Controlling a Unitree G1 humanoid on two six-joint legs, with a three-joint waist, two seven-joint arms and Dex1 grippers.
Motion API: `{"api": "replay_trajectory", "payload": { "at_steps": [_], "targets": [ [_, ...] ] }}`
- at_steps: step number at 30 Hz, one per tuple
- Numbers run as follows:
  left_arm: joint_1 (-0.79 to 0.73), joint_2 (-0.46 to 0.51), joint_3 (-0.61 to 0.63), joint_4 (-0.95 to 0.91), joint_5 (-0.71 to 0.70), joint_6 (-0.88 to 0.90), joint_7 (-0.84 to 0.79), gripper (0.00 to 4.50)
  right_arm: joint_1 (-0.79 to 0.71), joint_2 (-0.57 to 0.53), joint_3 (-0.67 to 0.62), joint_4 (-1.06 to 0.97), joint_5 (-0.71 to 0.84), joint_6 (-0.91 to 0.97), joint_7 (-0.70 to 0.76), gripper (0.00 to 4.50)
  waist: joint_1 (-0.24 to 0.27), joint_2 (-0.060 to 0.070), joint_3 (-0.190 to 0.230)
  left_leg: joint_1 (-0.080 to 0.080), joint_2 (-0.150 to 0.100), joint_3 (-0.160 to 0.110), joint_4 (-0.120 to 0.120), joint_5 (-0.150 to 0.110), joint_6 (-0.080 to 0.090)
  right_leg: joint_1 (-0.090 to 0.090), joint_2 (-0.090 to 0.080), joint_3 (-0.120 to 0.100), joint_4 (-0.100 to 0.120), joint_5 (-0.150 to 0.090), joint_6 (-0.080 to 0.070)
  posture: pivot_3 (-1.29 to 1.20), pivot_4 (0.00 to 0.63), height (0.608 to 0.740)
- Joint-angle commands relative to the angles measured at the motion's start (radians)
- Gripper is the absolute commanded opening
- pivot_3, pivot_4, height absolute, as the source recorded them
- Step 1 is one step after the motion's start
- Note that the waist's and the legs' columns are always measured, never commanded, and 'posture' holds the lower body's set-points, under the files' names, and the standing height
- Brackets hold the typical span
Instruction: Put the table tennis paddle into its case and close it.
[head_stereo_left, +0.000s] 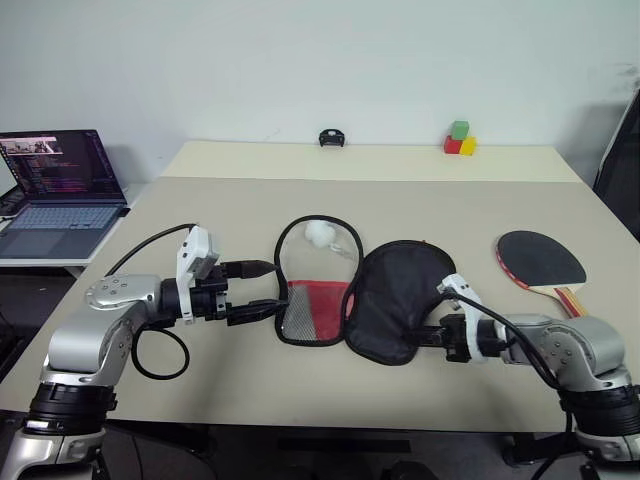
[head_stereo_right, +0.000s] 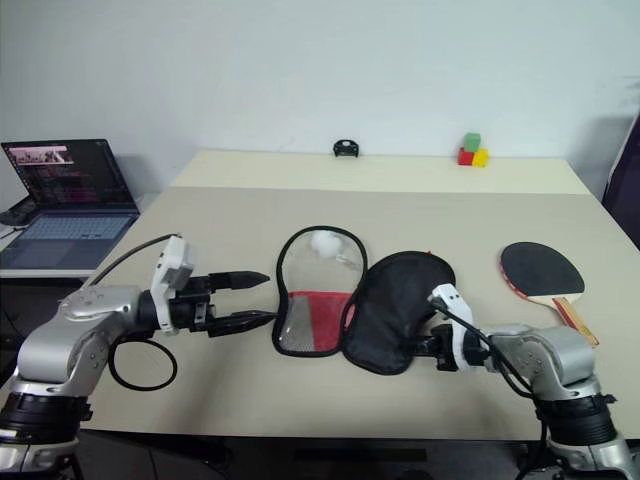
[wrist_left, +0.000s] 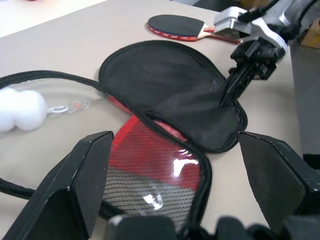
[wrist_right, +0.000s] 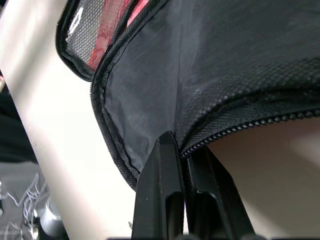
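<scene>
Your right pincer (wrist_right: 182, 165) is pinching the zip edge of the flat black fabric case (head_stereo_left: 395, 300), opened out on the beige worktop (head_stereo_left: 240, 200). Peel it gently. The black-rubber, wooden-handled paddle (head_stereo_left: 541, 262) lies well beyond that pincer. Left pincer (head_stereo_right: 252, 298) spread beside the case's mesh half. The right wrist view shows the grip itself.

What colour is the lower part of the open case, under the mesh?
Red, behind black mesh, on the case. The left wrist view shows it best.

No readable text — laptop screen (head_stereo_left: 60, 160) illegible
</scene>
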Motion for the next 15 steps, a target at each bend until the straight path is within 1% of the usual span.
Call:
{"api": "replay_trajectory", "payload": {
  "at_steps": [1,8,15],
  "targets": [
    [-0.01,0.009,-0.011,-0.033,0.002,-0.011,-0.01,4.33,-0.024,-0.067,0.025,0.026,-0.017,-0.038,0.069,0.05,0.0,0.0,0.0,0.0,0.0,0.0,0.0,0.0,0.0,0.0,0.0,0.0,0.0,0.0,0.0,0.0,0.15,0.74],
    [-0.034,0.0,-0.049,-0.024,0.017,-0.023,-0.02,4.33,-0.096,-0.15,0.092,0.142,-0.078,-0.112,0.172,0.05,0.0,0.0,0.0,0.0,0.0,0.0,0.0,0.0,0.0,0.0,0.0,0.0,0.0,0.0,0.0,0.0,0.15,0.74],
    [-0.05,-0.009,-0.074,-0.017,0.025,-0.03,-0.024,4.33,-0.194,-0.181,0.147,0.261,-0.144,-0.171,0.259,0.05,0.0,-0.001,0.0,0.0,0.0,0.0,0.0,0.0,0.0,0.0,0.0,0.0,0.0,0.0,0.0,0.0,0.15,0.74]
  ]
}}
